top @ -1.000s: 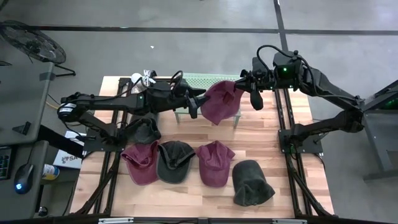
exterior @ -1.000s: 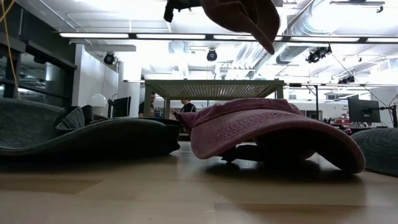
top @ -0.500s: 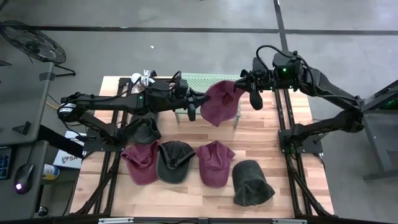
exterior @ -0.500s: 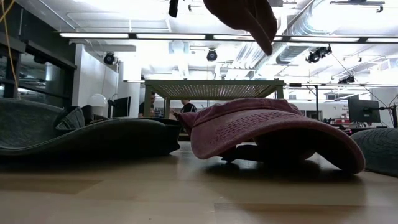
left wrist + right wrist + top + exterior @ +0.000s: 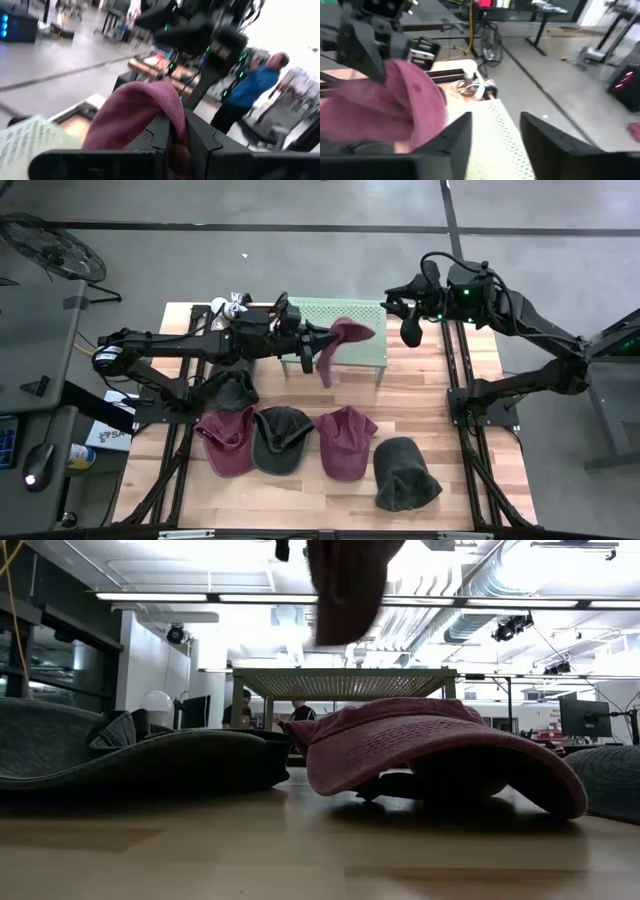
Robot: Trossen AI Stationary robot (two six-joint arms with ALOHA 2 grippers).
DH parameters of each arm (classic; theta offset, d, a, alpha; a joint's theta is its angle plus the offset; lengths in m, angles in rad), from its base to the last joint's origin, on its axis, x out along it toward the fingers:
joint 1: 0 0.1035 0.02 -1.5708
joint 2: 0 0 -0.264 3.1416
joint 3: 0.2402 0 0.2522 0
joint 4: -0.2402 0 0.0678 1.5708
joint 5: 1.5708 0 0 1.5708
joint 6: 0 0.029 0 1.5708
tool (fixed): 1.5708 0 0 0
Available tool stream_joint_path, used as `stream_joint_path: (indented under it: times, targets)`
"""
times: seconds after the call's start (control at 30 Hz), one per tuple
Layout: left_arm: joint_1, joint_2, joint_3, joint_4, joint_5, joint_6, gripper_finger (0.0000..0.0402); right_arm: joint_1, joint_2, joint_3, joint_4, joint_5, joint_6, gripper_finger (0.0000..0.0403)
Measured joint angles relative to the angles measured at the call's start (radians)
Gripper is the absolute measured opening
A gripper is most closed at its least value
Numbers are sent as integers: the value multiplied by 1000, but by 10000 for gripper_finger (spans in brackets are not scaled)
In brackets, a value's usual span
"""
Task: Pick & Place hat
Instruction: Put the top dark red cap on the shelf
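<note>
1. Left of centre in the high view, the left claw (image 5: 318,340) is clenched on a maroon cap (image 5: 340,343), which hangs over the pale green perforated stand (image 5: 362,352) at the back of the wooden counter (image 5: 420,395).
2. Along the lower middle of the counter lie a dark cap (image 5: 229,388), a maroon cap (image 5: 227,440), a dark green cap (image 5: 282,438), another maroon cap (image 5: 346,440) and a dark green hat (image 5: 405,474).
3. Upper right, the right claw (image 5: 392,298) stands released, apart from the held cap.
</note>
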Motion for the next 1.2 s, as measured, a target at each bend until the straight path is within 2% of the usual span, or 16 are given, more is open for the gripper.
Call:
stream_joint_path:
  times: [0.17,0.3,0.47,0.63,0.97,1.13,1.2]
  targets:
    - [0,0,0,136,-56,-2,32,0,-42,0,-1,4,-26,241]
    - [0,0,0,189,-169,0,32,1,-77,0,-1,-13,-26,265]
    - [1,0,0,260,-332,0,32,44,-96,0,3,-13,-45,267]
    - [24,0,0,345,-417,-35,32,118,-78,0,35,7,-98,261]
    - [82,0,0,416,-445,-134,32,263,27,0,125,195,-205,259]
    - [82,0,0,447,-445,-133,32,292,105,0,167,235,-170,259]
    - [82,0,0,456,-445,-133,32,294,137,0,168,288,-121,259]
